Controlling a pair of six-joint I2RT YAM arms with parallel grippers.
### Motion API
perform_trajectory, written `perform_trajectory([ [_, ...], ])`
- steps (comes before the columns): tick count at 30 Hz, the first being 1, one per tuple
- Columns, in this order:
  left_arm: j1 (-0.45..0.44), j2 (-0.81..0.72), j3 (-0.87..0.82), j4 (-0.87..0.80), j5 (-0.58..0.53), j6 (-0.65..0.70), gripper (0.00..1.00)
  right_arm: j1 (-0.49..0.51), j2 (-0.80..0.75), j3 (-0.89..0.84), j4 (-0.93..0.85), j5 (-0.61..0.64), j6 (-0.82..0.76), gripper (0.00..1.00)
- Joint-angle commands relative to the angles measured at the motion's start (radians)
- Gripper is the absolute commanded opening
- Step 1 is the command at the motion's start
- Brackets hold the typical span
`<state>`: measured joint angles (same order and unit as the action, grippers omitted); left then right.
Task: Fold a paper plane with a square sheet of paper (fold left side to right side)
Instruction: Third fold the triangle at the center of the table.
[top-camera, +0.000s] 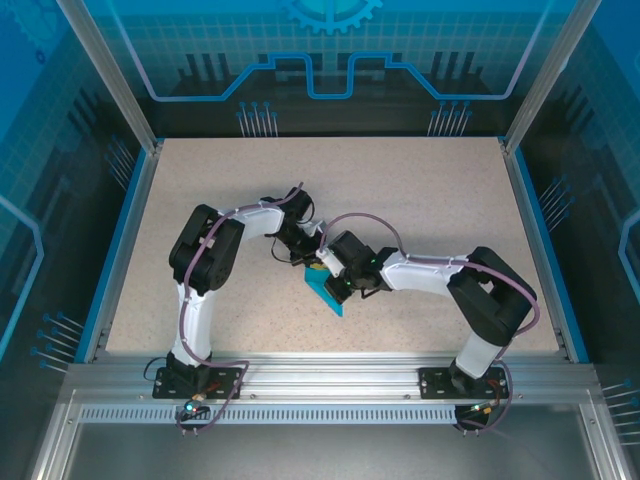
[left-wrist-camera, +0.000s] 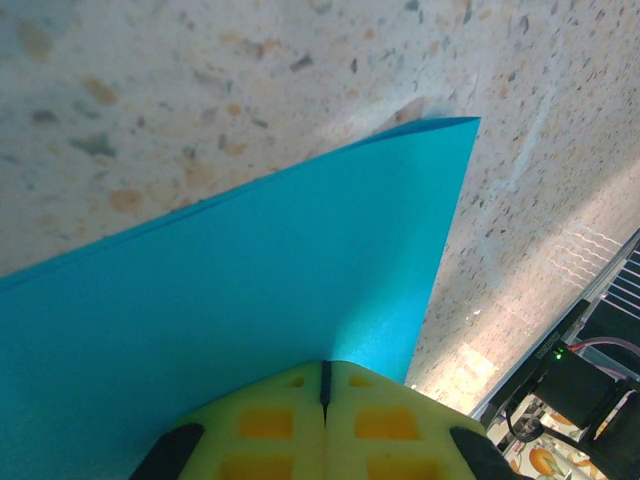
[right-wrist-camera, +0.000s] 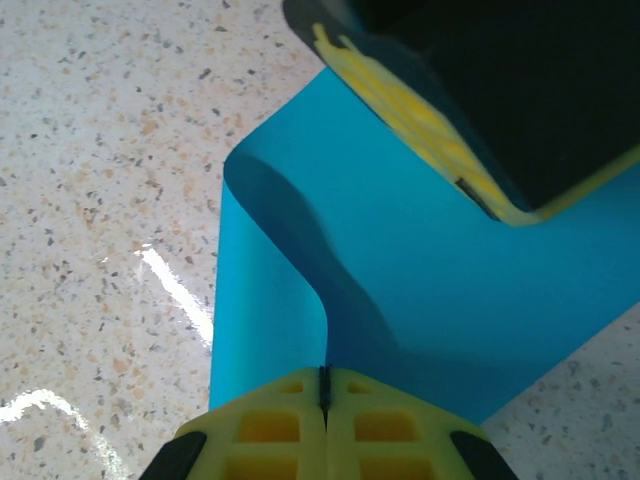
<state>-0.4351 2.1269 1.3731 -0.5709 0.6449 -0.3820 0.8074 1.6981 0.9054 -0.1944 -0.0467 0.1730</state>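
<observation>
- Square sheet of paper (top-camera: 328, 298), teal-blue, sits a little toward 6 o'clock from the middle of the speckled surface (top-camera: 420, 200). It is held some way in from the aluminium rail (top-camera: 330, 372) that carries both arm bases.
- Right pincer (top-camera: 338, 284) reaches the sheet from 3 o'clock and is clenched on it. In the right wrist view its yellow fingers (right-wrist-camera: 270, 425) meet with no gap, and the paper's edge runs in between them at 6 o'clock.
- Just past that grip the sheet is not flat. It bows up in a soft curl toward 10 o'clock of that view, with a shadowed band along the curl.
- Left pincer (top-camera: 312, 263) comes in from 11 o'clock, close beside the right one, and is likewise clamped on the sheet. In the left wrist view its yellow fingers (left-wrist-camera: 265, 425) press together on the paper's edge.
- From the left grip the paper stretches away to a sharp corner at 1 o'clock of that view. Whether the corner touches the surface I cannot tell.
- Farther off, the surface runs on toward 12 o'clock to the blue-patterned back panel (top-camera: 320, 60).
</observation>
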Motion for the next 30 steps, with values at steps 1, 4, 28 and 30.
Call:
perform_trajectory([
  [1,-0.02,0.059,-0.001,-0.036,-0.062,0.017,0.05,-0.016,0.018,0.018,-0.019,0.025,0.019,0.0],
  [4,-0.021,0.06,-0.002,-0.036,-0.061,0.015,0.05,-0.02,0.02,0.016,-0.018,0.033,0.027,0.0],
  [28,-0.026,0.067,0.0,-0.033,-0.061,0.012,0.05,-0.024,0.035,0.027,-0.019,0.047,0.04,0.0],
  [30,-0.027,0.068,0.001,-0.033,-0.062,0.011,0.05,-0.024,0.028,0.027,-0.02,0.048,0.039,0.0],
])
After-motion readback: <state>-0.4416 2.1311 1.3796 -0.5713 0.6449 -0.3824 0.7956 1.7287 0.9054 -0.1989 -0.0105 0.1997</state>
